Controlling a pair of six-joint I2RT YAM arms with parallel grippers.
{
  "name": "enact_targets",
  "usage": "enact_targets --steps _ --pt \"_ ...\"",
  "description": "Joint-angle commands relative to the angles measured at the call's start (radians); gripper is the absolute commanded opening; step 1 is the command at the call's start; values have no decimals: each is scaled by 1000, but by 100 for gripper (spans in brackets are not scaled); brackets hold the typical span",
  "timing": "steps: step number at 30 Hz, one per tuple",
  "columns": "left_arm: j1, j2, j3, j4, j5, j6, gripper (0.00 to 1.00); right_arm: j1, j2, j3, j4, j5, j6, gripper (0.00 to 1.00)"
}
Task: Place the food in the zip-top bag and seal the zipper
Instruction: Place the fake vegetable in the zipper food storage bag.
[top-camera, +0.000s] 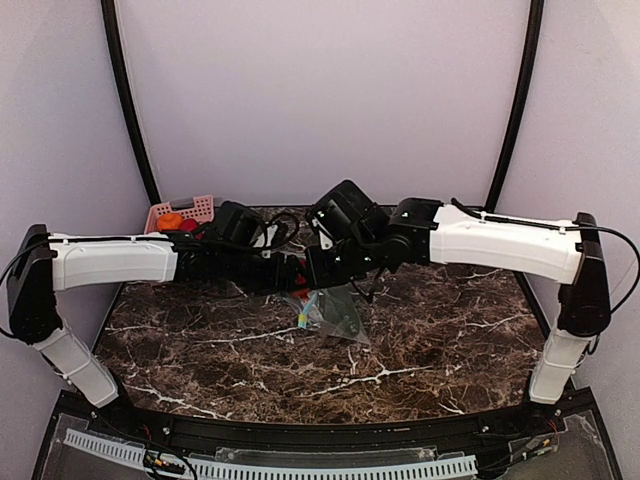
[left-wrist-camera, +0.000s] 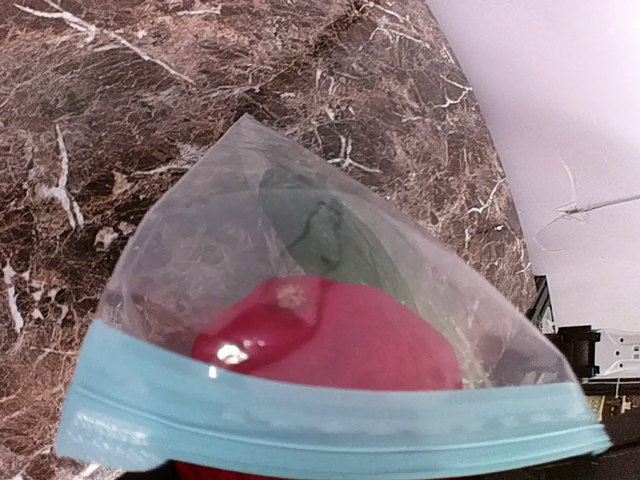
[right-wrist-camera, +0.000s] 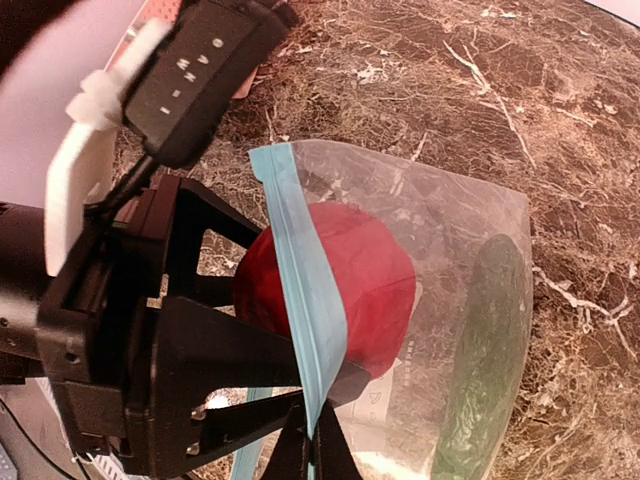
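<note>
Top view is giving only the zip-top bag (top-camera: 335, 312) hanging between both wrists over the marble table (top-camera: 450, 340), whereas the right wrist view is showing the left gripper (right-wrist-camera: 300, 305), jaws wide, clasping the red food piece (right-wrist-camera: 365, 270) at the bag's mouth and the right gripper (right-wrist-camera: 308, 455) pinching the zipper (right-wrist-camera: 298, 255) tight.

Left claw (right-wrist-camera: 300, 310) grips wide; right claw (right-wrist-camera: 310, 450) pinched tight.
</note>
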Motion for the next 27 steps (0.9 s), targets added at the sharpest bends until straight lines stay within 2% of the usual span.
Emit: enact_targets --steps 1,8,18,27 --pt "-4 3 27 -74 -35 36 62 12 -19 -18 58 -18 -11 0" --pt "-3 11 56 -52 -84 33 67 13 1 -29 66 -44 2 0" --pt "-4 -7 67 -112 -99 62 92 13 3 -50 54 -23 43 0" --pt "-3 -139 65 -148 -18 88 92 9 5 -46 45 -14 52 0"
